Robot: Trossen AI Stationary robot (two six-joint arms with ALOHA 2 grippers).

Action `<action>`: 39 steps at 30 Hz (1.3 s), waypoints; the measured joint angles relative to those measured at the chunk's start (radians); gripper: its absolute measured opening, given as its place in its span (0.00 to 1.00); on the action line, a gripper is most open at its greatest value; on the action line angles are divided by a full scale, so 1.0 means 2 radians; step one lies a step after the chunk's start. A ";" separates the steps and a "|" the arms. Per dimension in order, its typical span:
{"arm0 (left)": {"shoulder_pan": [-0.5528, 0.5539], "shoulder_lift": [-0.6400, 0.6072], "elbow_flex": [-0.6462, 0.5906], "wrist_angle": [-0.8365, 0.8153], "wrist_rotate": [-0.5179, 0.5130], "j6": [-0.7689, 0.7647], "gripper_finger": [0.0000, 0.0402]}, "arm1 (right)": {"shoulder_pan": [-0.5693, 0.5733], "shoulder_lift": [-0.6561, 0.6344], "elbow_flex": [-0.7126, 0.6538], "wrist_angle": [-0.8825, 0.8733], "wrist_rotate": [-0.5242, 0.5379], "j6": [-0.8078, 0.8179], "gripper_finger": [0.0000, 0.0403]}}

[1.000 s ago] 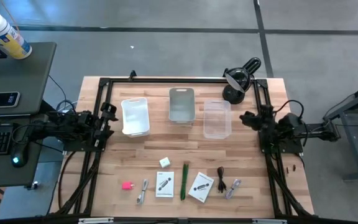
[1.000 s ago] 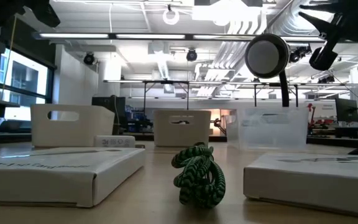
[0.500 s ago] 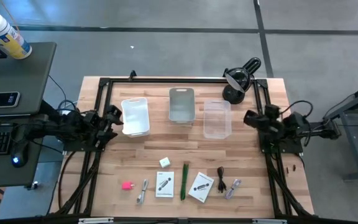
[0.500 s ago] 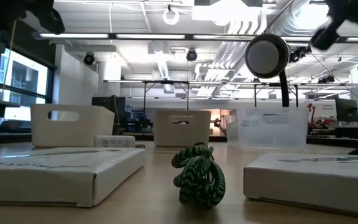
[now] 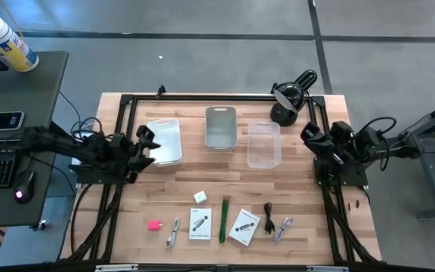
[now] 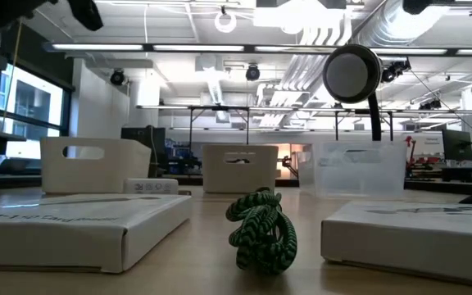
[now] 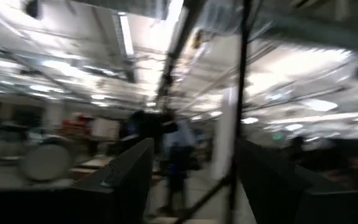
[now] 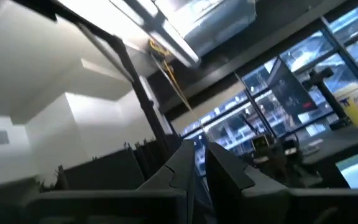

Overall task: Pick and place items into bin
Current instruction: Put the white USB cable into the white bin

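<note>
Near the table's front edge lie the items: a pink block (image 5: 155, 225), a white cube (image 5: 200, 197), a long green item (image 5: 223, 219), two white cards (image 5: 200, 224) (image 5: 244, 226), a black cable (image 5: 269, 220) and silvery pieces (image 5: 174, 232) (image 5: 284, 228). A white bin (image 5: 166, 141), a grey bin (image 5: 220, 127) and a clear bin (image 5: 263, 143) stand in a row farther back. My left gripper (image 5: 146, 143) hangs open and raised at the white bin's left rim; its fingers (image 7: 129, 180) stand apart. My right gripper (image 5: 308, 134) is shut, raised to the right of the clear bin.
A black desk lamp (image 5: 289, 98) stands at the far right, behind the clear bin. Black frame rails (image 5: 119, 189) run along the table's left and right sides. Bare wood lies between the bins and the row of items.
Both arms have moved. My left gripper has gone toward the white bin. My right gripper has risen, rolled about its own axis and left the top of the low view. No item has moved.
</note>
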 joint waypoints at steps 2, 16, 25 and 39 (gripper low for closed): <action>0.000 0.031 0.018 -0.003 -0.022 0.020 0.54 | 0.000 0.020 0.022 -0.015 -0.013 -0.009 0.08; 0.000 0.117 0.067 -0.122 -0.078 -0.003 0.52 | 0.000 0.121 0.142 -0.187 -0.033 -0.032 0.05; -0.019 0.140 0.083 -0.199 0.131 -0.075 0.52 | 0.000 0.144 0.148 -0.187 -0.029 -0.049 0.05; -0.118 0.370 0.305 -0.488 0.015 0.059 0.52 | 0.010 0.149 0.148 -0.160 -0.005 -0.085 0.03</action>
